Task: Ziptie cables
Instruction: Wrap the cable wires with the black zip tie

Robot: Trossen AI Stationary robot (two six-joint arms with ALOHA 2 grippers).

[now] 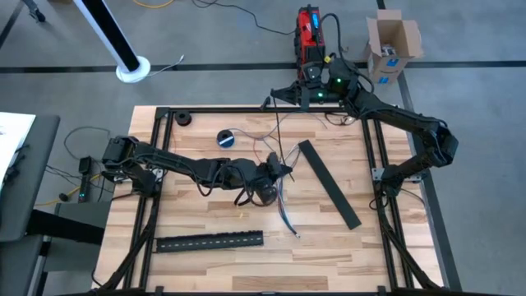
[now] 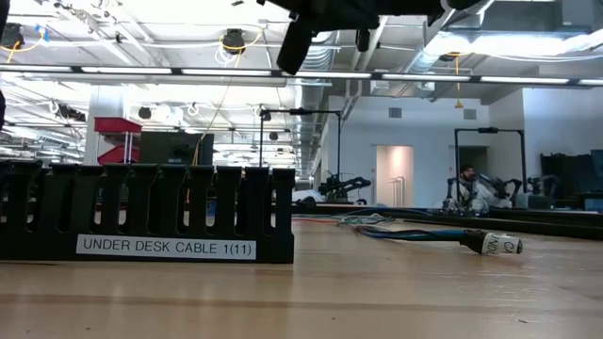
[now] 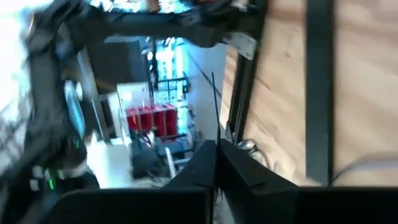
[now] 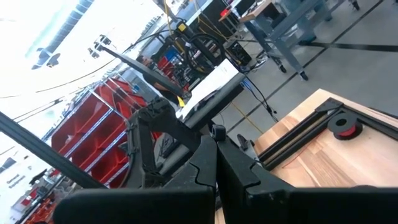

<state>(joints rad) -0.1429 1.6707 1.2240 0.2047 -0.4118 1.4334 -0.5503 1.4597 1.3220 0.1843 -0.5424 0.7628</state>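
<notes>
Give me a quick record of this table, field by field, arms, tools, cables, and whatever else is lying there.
left tool: over table centre, fingers shut on a thin dark strand
right tool: at the far edge, fingers shut
cables: loose bundle near centre, trailing toward the near edge
black strips: one slotted, along the near edge, one plain, angled right of centre
tape roll: far-left of centre
table: light wood, dark frame

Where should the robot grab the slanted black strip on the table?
Probably its middle, from straight above, closing across the narrow width: the slanted black strip lies flat, long and thin, with bare wood on both long sides. The left pincer, over the cables, is shut on a thin dark strand; the right pincer is at the table's far edge.
</notes>
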